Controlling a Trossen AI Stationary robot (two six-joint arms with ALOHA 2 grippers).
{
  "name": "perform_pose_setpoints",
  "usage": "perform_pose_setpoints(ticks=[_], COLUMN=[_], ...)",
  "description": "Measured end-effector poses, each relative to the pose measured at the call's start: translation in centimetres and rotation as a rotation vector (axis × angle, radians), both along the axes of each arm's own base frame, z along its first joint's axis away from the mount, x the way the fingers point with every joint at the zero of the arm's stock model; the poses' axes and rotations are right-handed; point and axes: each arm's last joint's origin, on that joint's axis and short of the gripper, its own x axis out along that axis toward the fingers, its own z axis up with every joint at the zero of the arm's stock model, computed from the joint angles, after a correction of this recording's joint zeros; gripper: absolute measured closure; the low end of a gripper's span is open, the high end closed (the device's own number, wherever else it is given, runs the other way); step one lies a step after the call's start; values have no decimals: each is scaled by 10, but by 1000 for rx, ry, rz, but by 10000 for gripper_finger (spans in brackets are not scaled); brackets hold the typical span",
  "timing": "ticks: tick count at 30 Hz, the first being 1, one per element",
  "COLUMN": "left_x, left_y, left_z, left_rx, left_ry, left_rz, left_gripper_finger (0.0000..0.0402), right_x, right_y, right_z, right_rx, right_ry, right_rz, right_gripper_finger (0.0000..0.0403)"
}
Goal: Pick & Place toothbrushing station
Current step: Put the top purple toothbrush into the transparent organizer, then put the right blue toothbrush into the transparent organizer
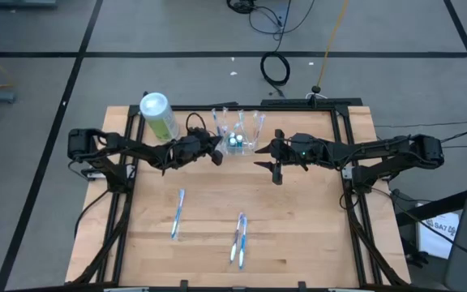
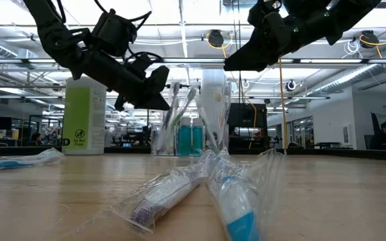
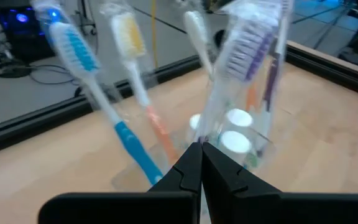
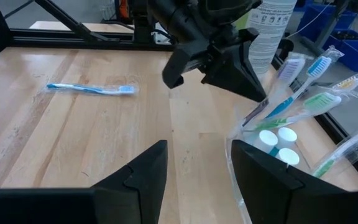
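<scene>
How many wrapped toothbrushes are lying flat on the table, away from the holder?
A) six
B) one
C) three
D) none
C: the high view shows one wrapped toothbrush lying alone and two more lying together on the wooden table.

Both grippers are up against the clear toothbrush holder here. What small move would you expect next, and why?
Probably the left gripper opens a little. Its fingers are shut just beside the toothbrushing station, gripping a wrapped toothbrush that stands in the holder, while the right gripper waits open on the other side. The holder stands on the table with wrapped toothbrushes in it, so a release seems to come next.
</scene>
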Motion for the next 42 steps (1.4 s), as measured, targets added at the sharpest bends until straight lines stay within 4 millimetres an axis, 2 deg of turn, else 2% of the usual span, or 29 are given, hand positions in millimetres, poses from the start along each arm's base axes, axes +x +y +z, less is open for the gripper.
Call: perform_pose_setpoints(ticks=[7, 16, 21, 29, 35, 42], left_x=[-1, -10, -17, -18, -21, -22], left_y=[0, -1, -9, -40, -72, -108], left_z=[6, 10, 17, 20, 11, 13], left_rx=[21, -9, -51, -179, -292, -356], left_ry=[-20, 51, 69, 84, 150, 113], left_rz=[18, 22, -16, -213, -280, -389], left_gripper_finger=[382, 291, 256, 249, 267, 282], right_x=[0, 0, 0, 0, 0, -1], right_y=[0, 0, 0, 0, 0, 2], right_z=[0, -1, -1, -1, -1, -4], right_rx=[8, 8, 8, 9, 10, 44], right_ry=[1, 6, 7, 11, 14, 36], right_rz=[-2, -2, -2, -1, -2, 30], right_gripper_finger=[232, 232, 232, 232, 232, 232])
